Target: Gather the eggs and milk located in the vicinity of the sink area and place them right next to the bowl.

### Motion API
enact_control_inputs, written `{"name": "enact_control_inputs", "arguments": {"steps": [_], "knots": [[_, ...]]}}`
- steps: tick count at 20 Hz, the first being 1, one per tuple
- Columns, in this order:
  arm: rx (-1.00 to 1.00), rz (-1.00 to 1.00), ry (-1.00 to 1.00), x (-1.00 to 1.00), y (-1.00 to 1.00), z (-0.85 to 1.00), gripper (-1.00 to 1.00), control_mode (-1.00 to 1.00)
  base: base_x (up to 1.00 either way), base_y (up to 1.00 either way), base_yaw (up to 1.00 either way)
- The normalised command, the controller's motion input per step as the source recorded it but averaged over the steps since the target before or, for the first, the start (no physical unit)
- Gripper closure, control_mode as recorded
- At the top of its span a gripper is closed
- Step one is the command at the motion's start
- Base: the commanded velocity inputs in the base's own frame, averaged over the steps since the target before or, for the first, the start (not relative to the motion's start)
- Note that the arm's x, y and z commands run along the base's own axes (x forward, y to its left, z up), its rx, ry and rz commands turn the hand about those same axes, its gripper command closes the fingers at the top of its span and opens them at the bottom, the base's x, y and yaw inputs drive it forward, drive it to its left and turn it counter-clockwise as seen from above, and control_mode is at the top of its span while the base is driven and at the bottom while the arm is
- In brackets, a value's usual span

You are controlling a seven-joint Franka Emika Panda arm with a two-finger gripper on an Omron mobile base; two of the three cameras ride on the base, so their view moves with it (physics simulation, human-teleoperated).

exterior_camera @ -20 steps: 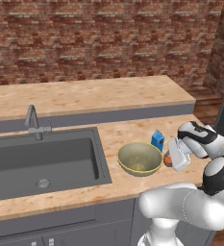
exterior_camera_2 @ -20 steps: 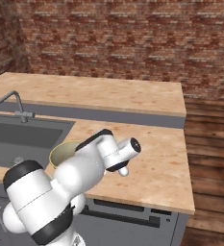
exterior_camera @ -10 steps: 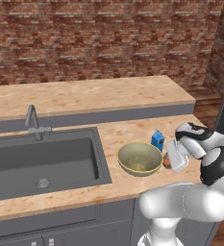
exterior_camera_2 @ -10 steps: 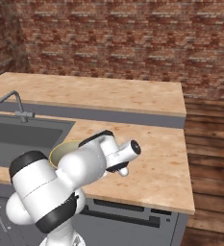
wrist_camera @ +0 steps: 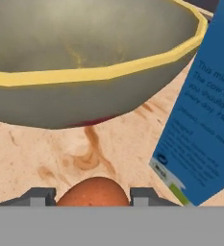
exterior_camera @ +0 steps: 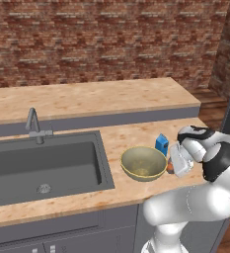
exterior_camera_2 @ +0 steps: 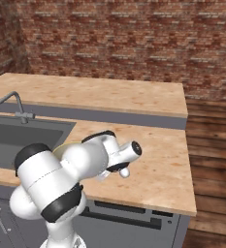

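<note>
While the counter (exterior_camera: 121, 138) is wide, free space at the lower right of the left base view is small. The bowl (exterior_camera: 143, 162) sits at centre right, and the milk (exterior_camera: 161, 144) stands just behind it. The gripper (wrist_camera: 91, 196) has its jaws closed narrowly around a brown egg (wrist_camera: 93, 193) at the bottom of the hand view. If it lets go too high, I think the egg may roll off or hit the carton.
</note>
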Motion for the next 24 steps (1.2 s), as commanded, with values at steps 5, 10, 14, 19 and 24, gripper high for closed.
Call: {"name": "enact_control_inputs", "arguments": {"steps": [5,10,14,19,24], "knots": [[0.0,0.0,0.0,0.13,0.02,-0.1,1.0,-1.0,0.0,0.0,0.0],[0.0,0.0,0.0,0.08,0.09,-0.12,1.0,-1.0,0.0,0.0,0.0],[0.0,0.0,0.0,0.01,0.16,-0.13,1.0,-1.0,0.0,0.0,0.0],[0.0,0.0,0.0,0.0,0.16,-0.12,1.0,-1.0,0.0,0.0,0.0],[0.0,0.0,0.0,0.0,0.17,-0.11,1.0,-1.0,0.0,0.0,0.0]]}}
